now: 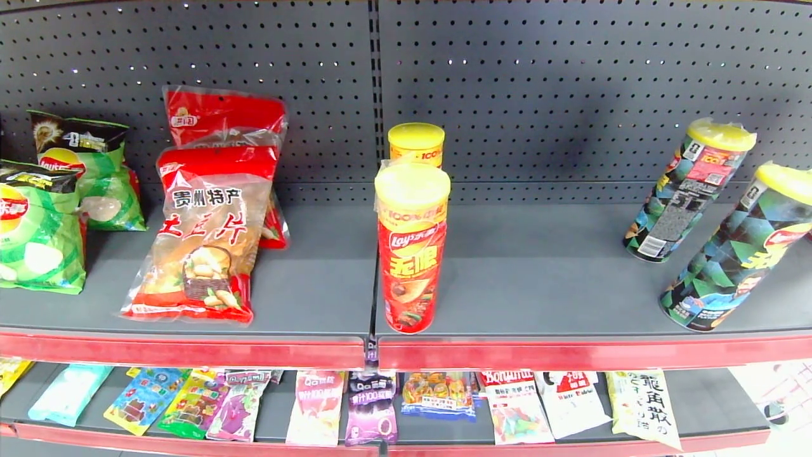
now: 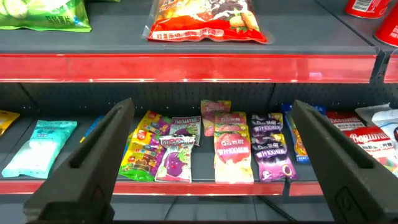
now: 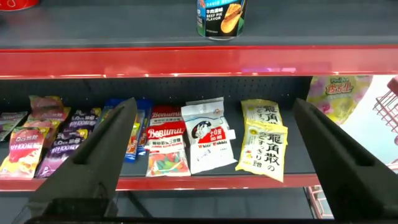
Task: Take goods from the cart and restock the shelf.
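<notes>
- Shelf (image 1: 539,285): dark upper board with a red front edge and a pegboard back (image 1: 571,82); it runs across the head view.
- Red chip can (image 1: 411,254) stands upright at the upper board's front edge, near its middle. A second can with a yellow lid (image 1: 416,143) is right behind it.
- Two dark patterned cans at the board's right end: front one (image 1: 736,254) near the front edge, rear one (image 1: 682,197) farther back. Both look tilted.
- Left half of the board: red snack bag (image 1: 203,235) leaning back, another red bag (image 1: 222,117) behind it.
- Far left end: green chip bag (image 1: 38,235) in front, second green bag (image 1: 95,171) behind.
- Lower shelf (image 1: 717,406) carries a row of flat candy packets along its front edge.
- Left gripper (image 2: 212,106): fingers spread wide, nothing between them, in front of the lower shelf. Pink packets (image 2: 230,149) and purple packets (image 2: 270,149) lie beyond it, a turquoise pack (image 2: 43,146) off to one side.
- Right gripper (image 3: 214,102): fingers also spread wide and holding nothing, in front of the lower shelf's right part. Beyond it lie a white packet (image 3: 208,137), yellow packets (image 3: 264,140) and a red-topped packet (image 3: 166,146).
</notes>
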### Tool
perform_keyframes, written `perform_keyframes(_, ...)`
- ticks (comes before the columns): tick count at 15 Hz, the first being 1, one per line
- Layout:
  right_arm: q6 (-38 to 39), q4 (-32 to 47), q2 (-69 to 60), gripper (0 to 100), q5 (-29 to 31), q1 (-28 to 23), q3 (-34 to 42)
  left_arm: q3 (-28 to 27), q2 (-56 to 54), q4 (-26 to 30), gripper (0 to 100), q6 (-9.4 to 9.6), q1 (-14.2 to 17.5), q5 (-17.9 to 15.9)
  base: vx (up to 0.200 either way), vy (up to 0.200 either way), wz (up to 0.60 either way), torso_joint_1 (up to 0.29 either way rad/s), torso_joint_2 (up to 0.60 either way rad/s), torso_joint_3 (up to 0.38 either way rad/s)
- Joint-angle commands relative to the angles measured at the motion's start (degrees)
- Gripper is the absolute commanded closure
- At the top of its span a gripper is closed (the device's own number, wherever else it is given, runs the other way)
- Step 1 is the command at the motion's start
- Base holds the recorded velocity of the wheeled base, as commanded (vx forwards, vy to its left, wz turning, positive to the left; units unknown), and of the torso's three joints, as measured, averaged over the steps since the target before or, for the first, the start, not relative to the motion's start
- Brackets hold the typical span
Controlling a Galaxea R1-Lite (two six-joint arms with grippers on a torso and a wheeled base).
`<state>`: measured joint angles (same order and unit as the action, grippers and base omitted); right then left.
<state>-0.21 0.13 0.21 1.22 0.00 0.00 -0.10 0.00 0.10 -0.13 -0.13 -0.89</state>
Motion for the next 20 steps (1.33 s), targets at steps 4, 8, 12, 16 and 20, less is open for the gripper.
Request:
perform_keyframes(4,0.03,0.04,-0.12,0,0.01,0.0,0.0,0.01,0.09,-0.01,0,-0.04,-0.04,0.01,0.0,0.0,0.0,0.0,0.0,0.0)
perform_keyframes(8,-0.06,0.04,-0.12,0,0.01,0.09,0.0,0.01,0.09,-0.01,0,-0.04,-0.04,0.01,0.0,0.0,0.0,0.0,0.0,0.0)
perform_keyframes(12,-0.06,0.04,-0.12,0,0.1,0.0,0.0,0.01,0.09,-0.01,0,-0.04,0.05,0.01,0.0,0.0,0.0,0.0,0.0,0.0)
perform_keyframes(16,-0.06,0.04,-0.12,0,0.1,0.0,0.0,0.01,0.09,-0.01,0,-0.04,0.05,0.01,0.0,0.0,0.0,0.0,0.0,0.0)
perform_keyframes(20,0.03,0.04,-0.12,0,0.1,0.0,0.0,0.01,0.09,-0.01,0,0.05,0.05,-0.08,0.0,0.0,0.0,0.0,0.0,0.0)
